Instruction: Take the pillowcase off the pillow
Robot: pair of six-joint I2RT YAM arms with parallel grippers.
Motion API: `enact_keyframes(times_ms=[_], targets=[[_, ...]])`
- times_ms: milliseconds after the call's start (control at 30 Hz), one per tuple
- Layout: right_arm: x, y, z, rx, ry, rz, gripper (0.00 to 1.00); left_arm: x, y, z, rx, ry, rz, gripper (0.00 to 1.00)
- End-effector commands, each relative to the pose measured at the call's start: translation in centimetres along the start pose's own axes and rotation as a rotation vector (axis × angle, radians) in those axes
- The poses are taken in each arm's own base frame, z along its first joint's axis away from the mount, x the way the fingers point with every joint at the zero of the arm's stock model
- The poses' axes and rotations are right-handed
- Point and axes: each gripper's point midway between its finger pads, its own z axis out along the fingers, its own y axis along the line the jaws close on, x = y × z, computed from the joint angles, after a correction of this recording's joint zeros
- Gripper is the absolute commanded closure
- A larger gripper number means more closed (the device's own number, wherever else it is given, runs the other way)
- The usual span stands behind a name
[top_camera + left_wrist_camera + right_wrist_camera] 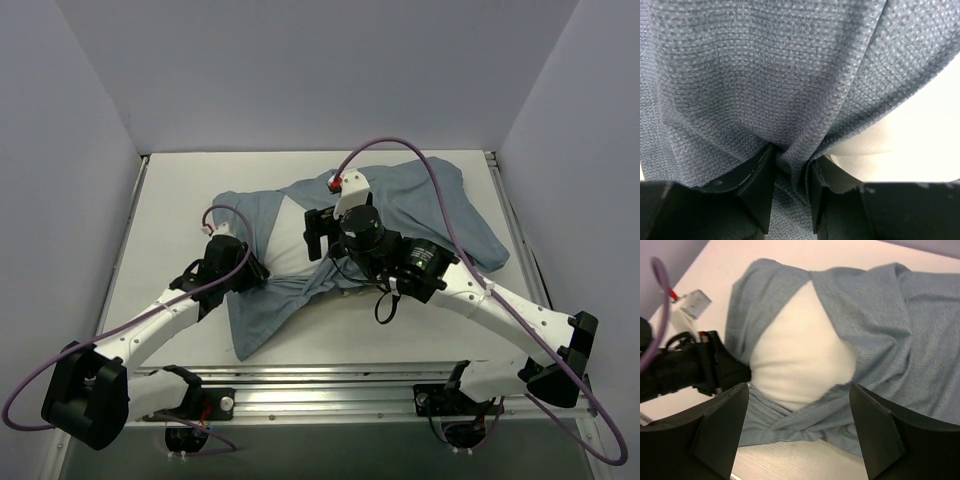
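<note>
The blue-grey pillowcase lies crumpled across the middle of the table, plain side up. Its opening is pulled back, baring part of the white pillow. My left gripper is part open around a fold of the pillowcase's left edge; in the left wrist view the cloth lies between the fingers, with the pillow at right. My right gripper hovers open and empty over the bared pillow. In the right wrist view it frames the pillow and the pillowcase.
The white table is boxed by grey walls at left, back and right. A metal rail runs along the near edge. Purple cables loop over the cloth. The left gripper shows at the pillow's left in the right wrist view.
</note>
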Motion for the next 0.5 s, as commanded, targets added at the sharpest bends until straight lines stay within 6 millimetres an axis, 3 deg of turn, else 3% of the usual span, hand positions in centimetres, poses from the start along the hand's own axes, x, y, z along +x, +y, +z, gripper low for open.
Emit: enact_keyframes(times_ms=[0,133,267,467], targets=[[-0.7,1.4,0.2,0.005,0.004,-0.075,0.23,-0.9,-2.7,-0.3,0.09,-0.009,0.03,0.62],[2.0,3.8,3.6,-0.017,0.052,-0.109,0.22,-0.7,-2.8,-0.5,0.098,-0.007,0.028,0.61],[6.1,3.6,6.6,0.032,0.112,-0.124,0.2,-0.6,-2.7,-0.6,0.092,-0.007,0.029,0.61],[13.6,2.7,9.2,0.065,0.234,-0.155,0.03,0.2,-2.2,-0.2,0.08,0.007,0.023,0.62]])
